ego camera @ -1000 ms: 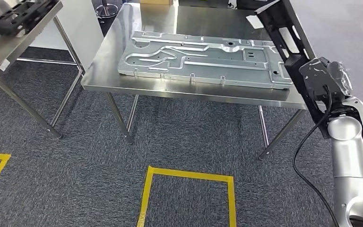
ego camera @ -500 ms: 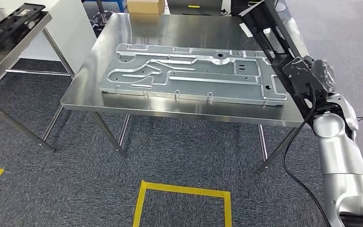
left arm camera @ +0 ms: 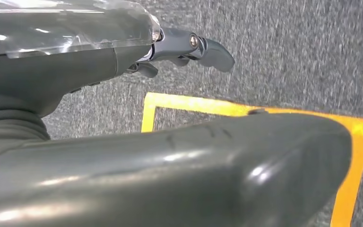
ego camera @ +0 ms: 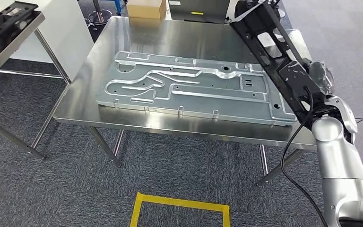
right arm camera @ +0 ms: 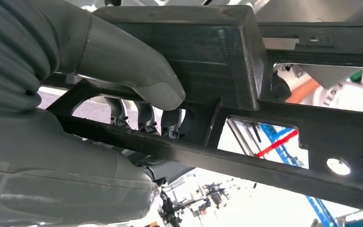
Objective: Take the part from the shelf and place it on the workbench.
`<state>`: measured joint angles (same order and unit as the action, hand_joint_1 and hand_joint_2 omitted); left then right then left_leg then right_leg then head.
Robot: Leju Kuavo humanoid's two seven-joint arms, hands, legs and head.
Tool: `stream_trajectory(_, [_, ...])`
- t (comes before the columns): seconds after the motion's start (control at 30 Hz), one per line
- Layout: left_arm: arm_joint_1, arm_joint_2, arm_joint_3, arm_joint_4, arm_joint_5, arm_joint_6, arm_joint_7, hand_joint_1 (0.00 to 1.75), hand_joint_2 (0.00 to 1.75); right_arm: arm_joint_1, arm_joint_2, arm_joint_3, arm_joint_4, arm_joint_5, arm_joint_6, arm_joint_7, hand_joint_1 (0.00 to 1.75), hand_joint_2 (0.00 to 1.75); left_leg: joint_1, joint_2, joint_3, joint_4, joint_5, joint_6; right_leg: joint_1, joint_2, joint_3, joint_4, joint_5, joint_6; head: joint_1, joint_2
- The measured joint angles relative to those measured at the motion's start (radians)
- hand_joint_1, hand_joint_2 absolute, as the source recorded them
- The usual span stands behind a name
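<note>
My right hand [ego camera: 314, 78] grips a long black plastic frame part [ego camera: 269, 45], which slants up and away over the right end of the steel workbench [ego camera: 170, 124]. In the right wrist view the thumb [right arm camera: 137, 66] lies on the black frame part [right arm camera: 246, 142] and the darker fingers [right arm camera: 142, 118] curl through one of its openings. The left hand [left arm camera: 123, 66] hangs over grey carpet and a yellow floor line, fingers loosely apart, holding nothing.
A large silver stamped metal panel [ego camera: 189, 87] covers most of the workbench top. A cardboard box [ego camera: 145, 8] stands at its far edge. Another steel table at the far left carries a similar black part [ego camera: 4, 21]. Yellow tape [ego camera: 179, 205] marks the carpet in front.
The camera has moved closer to the workbench and the whole scene has shifted. My right hand still holds the black frame part, now further over the table's right end.
</note>
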<state>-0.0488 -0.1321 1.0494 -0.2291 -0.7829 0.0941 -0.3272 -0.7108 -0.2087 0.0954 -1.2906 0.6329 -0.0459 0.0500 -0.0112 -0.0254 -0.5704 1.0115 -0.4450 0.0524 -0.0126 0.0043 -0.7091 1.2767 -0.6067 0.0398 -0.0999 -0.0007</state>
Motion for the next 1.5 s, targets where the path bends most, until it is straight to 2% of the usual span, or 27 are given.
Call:
stream_trajectory(0.03, [0.002, 0.0, 0.0, 0.0, -0.002, -0.002, 0.0, 0.0, 0.0, 0.006, -0.002, 0.0, -0.006, 0.0, 0.002, 0.0, 1.75, 1.75, 0.0, -0.003, 0.017, 0.0, -0.013, -0.003, -0.002, 0.001, 0.003, -0.051, 0.038, 0.002, 0.0, 0.0])
stream_trajectory(0.1, [0.003, 0.0, -0.001, 0.0, -0.007, -0.005, -0.001, 0.0, 0.0, 0.014, -0.007, -0.001, -0.014, 0.005, 0.005, 0.003, 1.75, 1.75, 0.0, -0.009, 0.044, 0.003, -0.04, -0.011, -0.004, 0.01, 0.021, -0.179, 0.152, 0.002, -0.001, 0.0])
stream_trajectory(0.13, [0.002, 0.0, -0.001, 0.001, -0.01, -0.007, -0.001, 0.0, 0.0, 0.019, -0.011, -0.002, -0.017, 0.013, 0.007, 0.006, 1.75, 1.75, -0.001, -0.013, 0.052, 0.004, -0.052, -0.016, -0.003, 0.014, 0.029, -0.22, 0.191, -0.005, 0.0, 0.0])
stream_trajectory(0.17, [0.001, 0.0, -0.002, 0.001, -0.013, -0.009, -0.001, 0.0, 0.0, 0.027, -0.015, -0.002, -0.022, 0.024, 0.009, 0.011, 1.75, 1.75, -0.002, -0.016, 0.06, 0.005, -0.062, -0.022, 0.0, 0.016, 0.035, -0.239, 0.211, -0.014, 0.001, 0.0])
stream_trajectory(0.23, [-0.002, 0.0, -0.003, 0.001, -0.021, -0.011, -0.001, 0.0, 0.0, 0.04, -0.02, -0.004, -0.04, 0.055, 0.011, 0.024, 1.75, 1.75, -0.003, -0.02, 0.068, 0.012, -0.07, -0.033, 0.001, 0.01, 0.048, -0.244, 0.204, -0.034, 0.003, 0.0])
stream_trajectory(0.3, [-0.003, 0.001, -0.006, 0.001, -0.029, -0.012, -0.001, 0.0, 0.0, 0.053, -0.021, -0.008, -0.065, 0.079, 0.011, 0.035, 1.75, 1.75, -0.003, -0.008, 0.051, 0.059, -0.071, -0.045, -0.003, 0.004, 0.069, -0.252, 0.194, -0.049, 0.002, 0.0])
stream_trajectory(0.37, [-0.005, 0.001, -0.007, 0.001, -0.034, -0.014, 0.0, 0.0, 0.0, 0.067, -0.019, -0.015, -0.086, 0.089, 0.012, 0.041, 1.75, 1.75, 0.001, 0.008, -0.015, 0.17, -0.093, -0.057, -0.004, -0.001, 0.091, -0.257, 0.18, -0.057, 0.002, 0.0])
stream_trajectory(0.4, [-0.005, 0.0, -0.008, 0.001, -0.035, -0.014, 0.0, 0.0, 0.0, 0.076, -0.018, -0.018, -0.093, 0.091, 0.013, 0.042, 1.75, 1.75, 0.004, 0.013, -0.059, 0.232, -0.116, -0.061, -0.004, -0.003, 0.102, -0.258, 0.17, -0.058, 0.002, 0.0])
stream_trajectory(0.47, [-0.004, -0.001, -0.008, 0.001, -0.036, -0.015, 0.001, 0.0, 0.0, 0.093, -0.017, -0.022, -0.103, 0.095, 0.014, 0.042, 1.75, 1.75, 0.008, 0.017, -0.126, 0.297, -0.16, -0.065, -0.004, -0.005, 0.126, -0.258, 0.149, -0.059, 0.002, 0.0])
stream_trajectory(0.5, [-0.003, -0.001, -0.008, 0.001, -0.036, -0.015, 0.002, 0.0, 0.0, 0.102, -0.016, -0.024, -0.107, 0.098, 0.014, 0.043, 1.75, 1.75, 0.009, 0.018, -0.139, 0.281, -0.155, -0.064, -0.004, -0.005, 0.142, -0.258, 0.138, -0.058, 0.002, 0.0])
stream_trajectory(0.53, [-0.002, -0.001, -0.008, 0.001, -0.036, -0.013, 0.002, 0.0, 0.0, 0.11, -0.014, -0.025, -0.112, 0.103, 0.016, 0.043, 1.75, 1.75, 0.01, 0.018, -0.139, 0.236, -0.125, -0.061, -0.003, -0.005, 0.158, -0.258, 0.127, -0.057, 0.002, 0.0])
stream_trajectory(0.6, [0.0, -0.001, -0.007, 0.001, -0.036, -0.009, 0.001, 0.0, 0.0, 0.122, -0.007, -0.026, -0.12, 0.119, 0.02, 0.047, 1.75, 1.75, 0.005, 0.019, -0.124, 0.105, -0.002, -0.047, -0.001, -0.005, 0.186, -0.257, 0.104, -0.053, 0.002, 0.0])
stream_trajectory(0.63, [0.0, -0.001, -0.007, 0.001, -0.035, -0.008, 0.001, 0.0, 0.0, 0.127, -0.002, -0.027, -0.124, 0.128, 0.022, 0.049, 1.75, 1.75, 0.003, 0.02, -0.117, 0.058, 0.045, -0.041, 0.001, -0.003, 0.193, -0.256, 0.095, -0.049, 0.002, 0.0])
stream_trajectory(0.67, [0.0, -0.001, -0.006, 0.001, -0.035, -0.007, 0.0, 0.0, 0.0, 0.133, 0.004, -0.029, -0.127, 0.137, 0.025, 0.051, 1.75, 1.75, -0.001, 0.02, -0.115, 0.03, 0.076, -0.036, 0.002, -0.001, 0.196, -0.256, 0.086, -0.043, 0.002, 0.0])
stream_trajectory(0.77, [-0.002, -0.005, -0.006, 0.001, -0.038, -0.005, -0.001, 0.0, 0.0, 0.147, 0.019, -0.038, -0.143, 0.161, 0.03, 0.057, 1.75, 1.75, -0.002, 0.018, -0.107, 0.013, 0.081, -0.025, 0.0, 0.0, 0.204, -0.262, 0.068, -0.025, 0.002, 0.0])
stream_trajectory(0.83, [-0.005, -0.008, -0.006, 0.001, -0.041, -0.007, -0.002, 0.0, 0.0, 0.152, 0.025, -0.044, -0.155, 0.174, 0.031, 0.062, 1.75, 1.75, 0.002, 0.018, -0.093, -0.002, 0.08, -0.015, -0.002, -0.001, 0.189, -0.224, 0.04, -0.016, 0.001, 0.0])
stream_trajectory(0.93, [-0.01, -0.01, -0.006, 0.001, -0.044, -0.011, -0.004, 0.0, 0.0, 0.16, 0.036, -0.05, -0.162, 0.195, 0.037, 0.071, 1.75, 1.75, 0.003, 0.014, -0.08, -0.007, 0.068, -0.005, -0.003, -0.001, 0.076, -0.036, -0.031, -0.008, 0.002, 0.0])
stream_trajectory(0.97, [-0.01, -0.01, -0.006, 0.001, -0.044, -0.012, -0.004, 0.0, 0.0, 0.165, 0.04, -0.05, -0.162, 0.2, 0.04, 0.073, 1.75, 1.75, 0.003, 0.012, -0.077, -0.005, 0.062, -0.004, -0.003, -0.001, 0.042, 0.006, -0.032, -0.006, 0.002, 0.0])
stream_trajectory(1.0, [-0.011, -0.01, -0.006, 0.001, -0.045, -0.013, -0.004, 0.0, 0.0, 0.17, 0.044, -0.05, -0.162, 0.204, 0.043, 0.075, 1.75, 1.75, 0.003, 0.01, -0.072, -0.003, 0.056, -0.005, -0.003, -0.002, 0.026, 0.01, -0.011, -0.005, 0.002, 0.0])
stream_trajectory(1.03, [-0.01, -0.01, -0.006, 0.001, -0.046, -0.014, -0.004, 0.0, 0.0, 0.173, 0.047, -0.05, -0.162, 0.206, 0.044, 0.075, 1.75, 1.75, 0.003, 0.008, -0.066, 0.0, 0.05, -0.007, -0.003, -0.002, 0.029, -0.024, 0.029, -0.007, 0.002, 0.0])
stream_trajectory(1.1, [-0.01, -0.011, -0.006, 0.001, -0.048, -0.016, -0.004, 0.0, 0.0, 0.171, 0.053, -0.05, -0.162, 0.211, 0.046, 0.075, 1.75, 1.75, 0.002, 0.005, -0.055, 0.008, 0.036, -0.012, 0.0, 0.0, 0.071, -0.154, 0.119, -0.015, 0.002, 0.0])
stream_trajectory(1.17, [-0.011, -0.012, -0.006, 0.002, -0.052, -0.02, -0.005, 0.0, 0.0, 0.164, 0.061, -0.048, -0.16, 0.218, 0.051, 0.074, 1.75, 1.75, 0.0, 0.003, -0.053, 0.013, 0.028, -0.019, 0.007, 0.001, 0.101, -0.238, 0.158, -0.025, 0.002, 0.0])
stream_trajectory(1.27, [-0.013, -0.012, -0.006, 0.002, -0.057, -0.027, -0.009, 0.0, 0.0, 0.144, 0.082, -0.026, -0.143, 0.239, 0.062, 0.072, 1.75, 1.75, -0.001, 0.003, -0.052, 0.012, 0.022, -0.032, 0.006, 0.002, 0.107, -0.255, 0.158, -0.036, 0.002, 0.0])
stream_trajectory(1.33, [-0.014, -0.01, -0.006, 0.002, -0.059, -0.029, -0.01, 0.0, 0.0, 0.124, 0.105, 0.003, -0.117, 0.255, 0.066, 0.071, 1.75, 1.75, -0.001, 0.006, -0.064, 0.048, -0.007, -0.045, -0.002, 0.0, 0.114, -0.265, 0.162, -0.047, 0.001, 0.0])
stream_trajectory(1.43, [-0.015, -0.009, -0.005, 0.002, -0.06, -0.029, -0.01, 0.0, 0.0, 0.094, 0.144, 0.058, -0.059, 0.274, 0.069, 0.069, 1.75, 1.75, 0.011, 0.013, -0.143, 0.225, -0.089, -0.065, -0.006, -0.001, 0.12, -0.27, 0.162, -0.054, 0.001, 0.0])
stream_trajectory(1.47, [-0.015, -0.009, -0.005, 0.002, -0.061, -0.029, -0.01, 0.0, 0.0, 0.089, 0.155, 0.078, -0.04, 0.279, 0.068, 0.069, 1.75, 1.75, 0.015, 0.014, -0.166, 0.273, -0.102, -0.07, -0.007, -0.001, 0.121, -0.269, 0.161, -0.054, 0.001, 0.0])
stream_trajectory(1.5, [-0.015, -0.009, -0.004, 0.002, -0.061, -0.029, -0.01, 0.0, 0.0, 0.086, 0.164, 0.096, -0.022, 0.282, 0.067, 0.069, 1.75, 1.75, 0.019, 0.016, -0.175, 0.287, -0.096, -0.074, -0.008, -0.001, 0.123, -0.268, 0.16, -0.053, 0.001, 0.0])
